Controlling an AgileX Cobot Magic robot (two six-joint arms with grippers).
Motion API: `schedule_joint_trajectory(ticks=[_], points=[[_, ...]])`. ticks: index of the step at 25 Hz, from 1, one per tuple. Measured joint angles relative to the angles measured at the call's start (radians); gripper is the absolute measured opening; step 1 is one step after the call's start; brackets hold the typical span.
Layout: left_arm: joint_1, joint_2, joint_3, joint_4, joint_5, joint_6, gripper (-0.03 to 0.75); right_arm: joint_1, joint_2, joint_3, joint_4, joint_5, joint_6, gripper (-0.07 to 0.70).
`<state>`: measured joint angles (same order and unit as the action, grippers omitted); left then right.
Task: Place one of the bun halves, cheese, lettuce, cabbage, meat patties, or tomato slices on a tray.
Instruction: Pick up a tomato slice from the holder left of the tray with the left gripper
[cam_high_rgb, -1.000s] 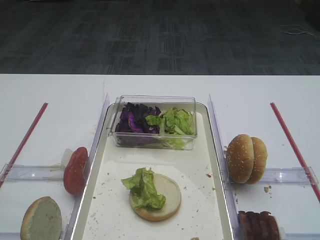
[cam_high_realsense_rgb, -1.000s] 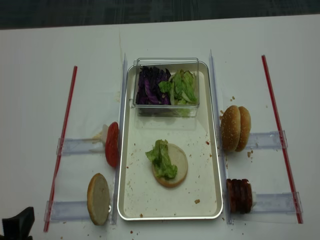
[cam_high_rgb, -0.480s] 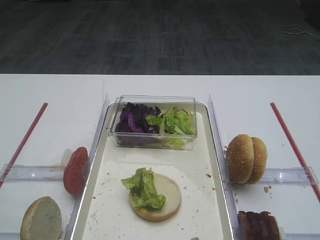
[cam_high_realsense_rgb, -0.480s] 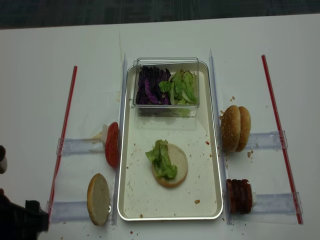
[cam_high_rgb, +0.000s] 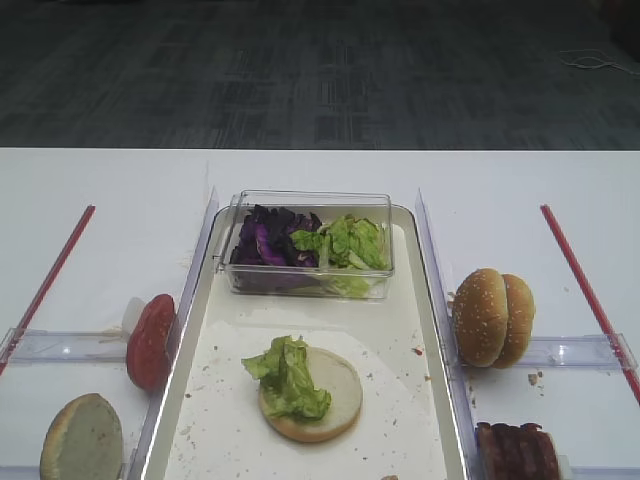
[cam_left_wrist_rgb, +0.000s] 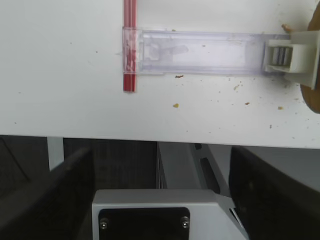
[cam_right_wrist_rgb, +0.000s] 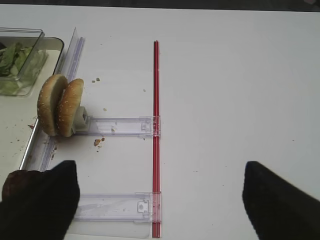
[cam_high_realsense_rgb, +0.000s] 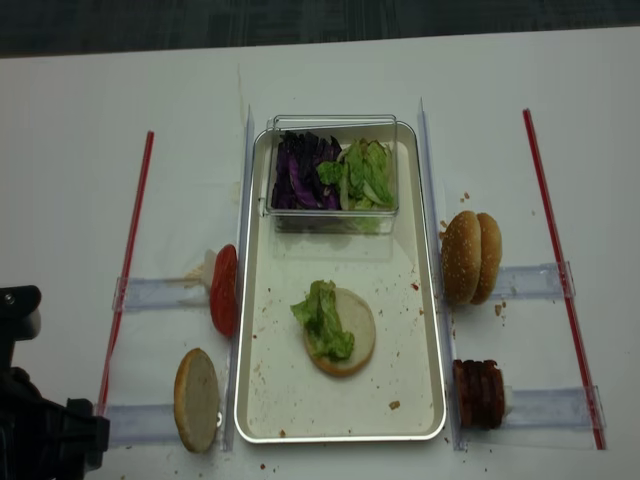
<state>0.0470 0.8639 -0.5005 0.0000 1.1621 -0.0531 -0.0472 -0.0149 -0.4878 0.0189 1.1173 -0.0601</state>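
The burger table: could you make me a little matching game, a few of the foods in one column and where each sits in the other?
Foods:
1. lettuce leaf
2. purple cabbage
3. tomato slices
4. meat patties

Places:
A. in the clear box
B. right of the tray, near corner
C. on the bun half in the tray
D. left of the tray, on edge

Pairs: 1-C, 2-A, 3-D, 4-B

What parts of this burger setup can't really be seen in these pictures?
- Meat patties: cut off by the bottom edge in the first high view.
- Left bun half: only a sliver at the left wrist view's right edge.
- Tomato slices: standing on edge, count unclear.
- Right fingers: dark, blurred, only tips in frame.
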Motion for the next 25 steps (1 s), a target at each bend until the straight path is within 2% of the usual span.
schedule_joint_trajectory(ticks=[4, 10, 15, 25], points=[[0.0, 0.027, -0.005, 0.015, -0.012, -0.002, 0.544, 0.0, 0.0, 0.0, 0.0, 0.0, 0.0, 0.685], [0.0, 0.132, -0.073, 0.019, -0.051, -0.014, 0.544, 0.0, 0.0, 0.0, 0.0, 0.0, 0.0, 0.685], [0.0, 0.25, -0.152, 0.019, -0.093, -0.014, 0.544, 0.0, 0.0, 0.0, 0.0, 0.0, 0.0, 0.685], [0.0, 0.495, -0.35, 0.019, -0.125, 0.003, 0.544, 0.0, 0.0, 0.0, 0.0, 0.0, 0.0, 0.685]])
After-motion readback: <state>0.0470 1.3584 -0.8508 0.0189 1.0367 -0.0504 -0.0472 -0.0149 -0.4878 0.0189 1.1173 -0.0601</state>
